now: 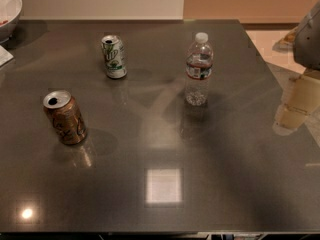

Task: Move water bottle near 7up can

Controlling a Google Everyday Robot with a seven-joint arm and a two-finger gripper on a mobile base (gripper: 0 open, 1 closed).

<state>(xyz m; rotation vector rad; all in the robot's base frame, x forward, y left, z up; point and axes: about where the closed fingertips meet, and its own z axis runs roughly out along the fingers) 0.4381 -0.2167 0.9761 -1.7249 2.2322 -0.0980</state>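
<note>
The water bottle (199, 69) is clear with a white cap and a red, white and dark label. It stands upright on the dark table (165, 149), right of the middle. The 7up can (114, 56) is white and silver with green markings. It stands upright to the bottle's left, about a bottle's height away and slightly farther back. My gripper (292, 109) is at the right edge of the view, over the table's right side. It is well to the right of the bottle, touches nothing and holds nothing.
A brown-orange can (64, 116) stands at the front left. A white bowl (7, 9) sits at the back left corner, with a white sheet (4, 56) below it at the left edge. A wall runs behind the table.
</note>
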